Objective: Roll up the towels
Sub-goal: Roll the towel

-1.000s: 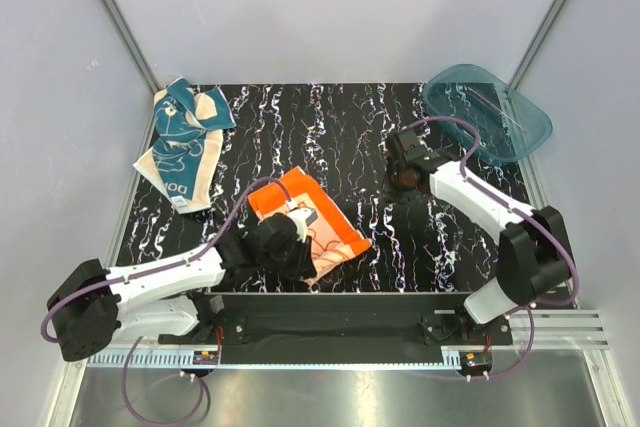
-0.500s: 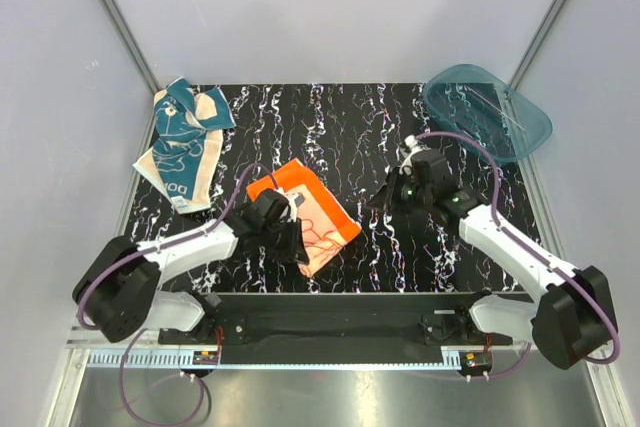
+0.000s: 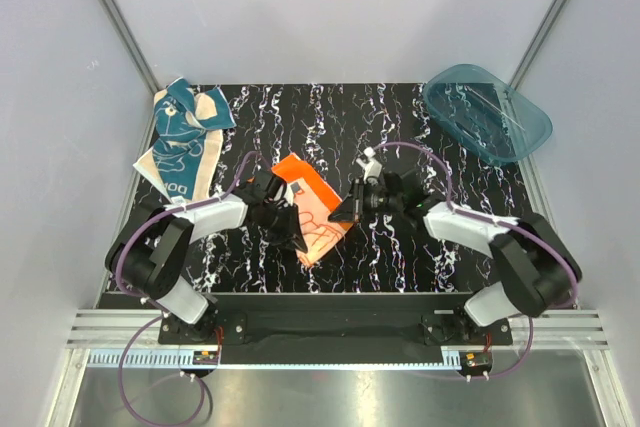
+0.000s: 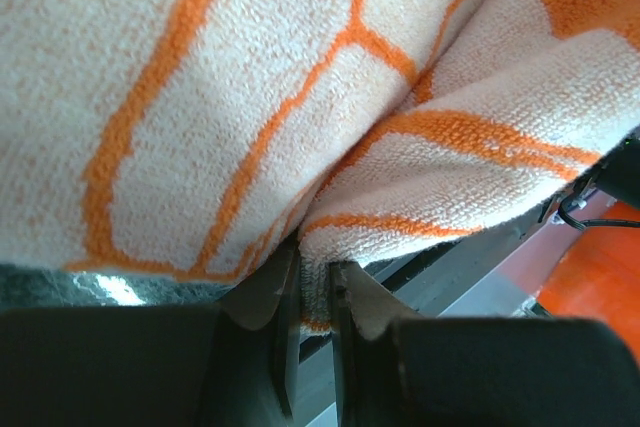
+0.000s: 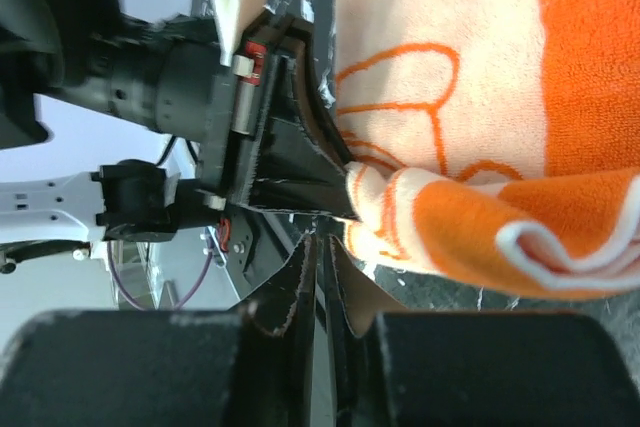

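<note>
The left arm lies low, bent inward, its left gripper (image 3: pixel 293 234) at the near-left edge of the orange towel (image 3: pixel 316 203); its fingers (image 4: pixel 268 299) pinch a fold of that cloth. The right arm stretches leftward across the table (image 3: pixel 330 117); the right gripper (image 3: pixel 347 213) hovers above the towel's right corner, fingers (image 5: pixel 285 292) almost together, no cloth between them. The teal towel (image 3: pixel 185 142) lies crumpled at the far left corner; a plastic tub (image 3: pixel 487 112) sits far right; bare tabletop lies between them.
</note>
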Robot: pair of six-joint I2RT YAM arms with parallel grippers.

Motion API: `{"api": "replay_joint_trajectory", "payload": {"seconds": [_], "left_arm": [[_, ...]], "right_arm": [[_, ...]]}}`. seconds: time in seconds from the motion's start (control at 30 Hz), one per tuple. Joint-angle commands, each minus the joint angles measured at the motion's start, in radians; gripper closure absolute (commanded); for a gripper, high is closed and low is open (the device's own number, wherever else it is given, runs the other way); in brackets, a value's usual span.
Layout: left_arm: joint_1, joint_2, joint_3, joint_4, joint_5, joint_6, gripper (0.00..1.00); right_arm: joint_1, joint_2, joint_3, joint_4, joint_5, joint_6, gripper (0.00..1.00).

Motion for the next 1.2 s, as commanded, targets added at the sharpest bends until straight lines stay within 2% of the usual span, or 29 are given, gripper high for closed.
{"api": "replay_joint_trajectory", "payload": {"seconds": [0.0, 0.27, 0.53, 0.63, 0.7, 0.77, 0.8, 0.87, 0.9, 1.07, 1.17], "left_arm": [[0.013, 0.043, 0.038, -0.019, 0.011, 0.044, 0.96], [0.028, 0.055, 0.078, -0.067, -0.002, 0.064, 0.93], [0.053, 0.038, 0.063, -0.088, -0.016, 0.07, 0.89], [0.056, 0.033, 0.064, -0.103, -0.038, 0.075, 0.8], [0.056, 0.018, 0.066, -0.117, -0.056, 0.081, 0.7], [0.056, -0.006, 0.072, -0.143, -0.096, 0.085, 0.56], [0.056, -0.019, 0.075, -0.152, -0.111, 0.093, 0.44], [0.056, -0.067, 0.092, -0.184, -0.177, 0.102, 0.35], [0.056, -0.092, 0.098, -0.195, -0.2, 0.111, 0.26], [0.035, -0.292, 0.149, -0.283, -0.442, 0.148, 0.24], [-0.051, -0.388, 0.19, -0.31, -0.598, 0.199, 0.24]], "right_arm": [[0.014, 0.084, 0.007, 0.154, -0.031, 0.025, 0.88], [-0.001, 0.233, 0.057, 0.179, 0.079, 0.017, 0.92], [-0.052, 0.372, 0.04, 0.245, 0.102, 0.046, 0.96], [-0.057, 0.388, 0.057, 0.236, 0.116, 0.043, 0.96], [-0.057, 0.398, 0.057, 0.242, 0.119, 0.043, 0.96], [-0.055, 0.401, 0.051, 0.251, 0.121, 0.041, 0.96], [-0.057, 0.401, 0.05, 0.253, 0.119, 0.04, 0.96], [-0.057, 0.403, 0.047, 0.259, 0.121, 0.035, 0.96], [-0.057, 0.404, 0.045, 0.262, 0.121, 0.035, 0.96], [-0.057, 0.421, 0.057, 0.253, 0.116, 0.037, 0.97], [-0.057, 0.432, 0.063, 0.242, 0.124, 0.037, 0.98]]}}
